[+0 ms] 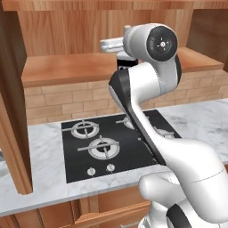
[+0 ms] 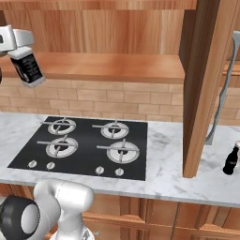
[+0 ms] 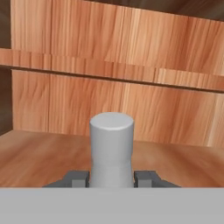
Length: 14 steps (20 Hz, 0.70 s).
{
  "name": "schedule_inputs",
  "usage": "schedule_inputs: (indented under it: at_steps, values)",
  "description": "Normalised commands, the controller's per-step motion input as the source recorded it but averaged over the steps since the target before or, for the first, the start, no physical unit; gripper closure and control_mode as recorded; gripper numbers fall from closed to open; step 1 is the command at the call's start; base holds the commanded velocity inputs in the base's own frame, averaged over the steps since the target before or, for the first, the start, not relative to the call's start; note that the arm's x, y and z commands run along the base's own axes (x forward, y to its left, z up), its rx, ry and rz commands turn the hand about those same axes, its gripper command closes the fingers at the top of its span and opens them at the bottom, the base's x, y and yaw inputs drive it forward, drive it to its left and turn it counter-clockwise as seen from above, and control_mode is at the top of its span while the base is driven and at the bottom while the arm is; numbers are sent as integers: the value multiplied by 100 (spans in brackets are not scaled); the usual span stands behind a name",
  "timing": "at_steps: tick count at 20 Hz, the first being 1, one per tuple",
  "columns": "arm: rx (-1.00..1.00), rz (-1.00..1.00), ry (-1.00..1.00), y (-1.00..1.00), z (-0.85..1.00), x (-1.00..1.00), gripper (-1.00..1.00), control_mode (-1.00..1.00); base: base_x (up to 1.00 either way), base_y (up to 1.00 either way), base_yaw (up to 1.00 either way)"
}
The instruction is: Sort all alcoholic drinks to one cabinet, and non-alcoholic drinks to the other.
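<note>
The square clear bottle [image 2: 28, 68] with the black label is seen held aloft in the right base view, tilted slightly, in front of the open wooden cabinet [image 2: 108, 65] above the brick wall. Its grey cap [image 3: 111, 127] is seen in the hand view, with the neck gripped between the two dark fingertips [image 3: 146, 177], which are closed against it on both sides. The gripper [image 3: 111, 178] is thus shut around the bottle's neck, and the bottle is held clear of the cabinet floor [image 3: 43, 157]. A plain shelf [image 3: 109, 70] is seen crossing the cabinet interior behind the cap. Below, a black gas hob [image 2: 84, 145] is set into the marble counter [image 2: 164, 154]. The small black cola-shaped bottle [image 2: 230, 159] is seen standing upright on the counter at the far right, beyond an open cabinet door [image 2: 204, 84].
</note>
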Motion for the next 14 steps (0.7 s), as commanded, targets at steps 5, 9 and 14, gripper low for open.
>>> schedule_inputs:
  at_steps: [5,9,14]
  values:
    - [0,0,0,0,8,24,100,-100,0,0,0]
    - [0,0,0,0,5,28,100,-100,0,0,0]
    - [0,0,0,0,2,27,100,-100,0,0,0]
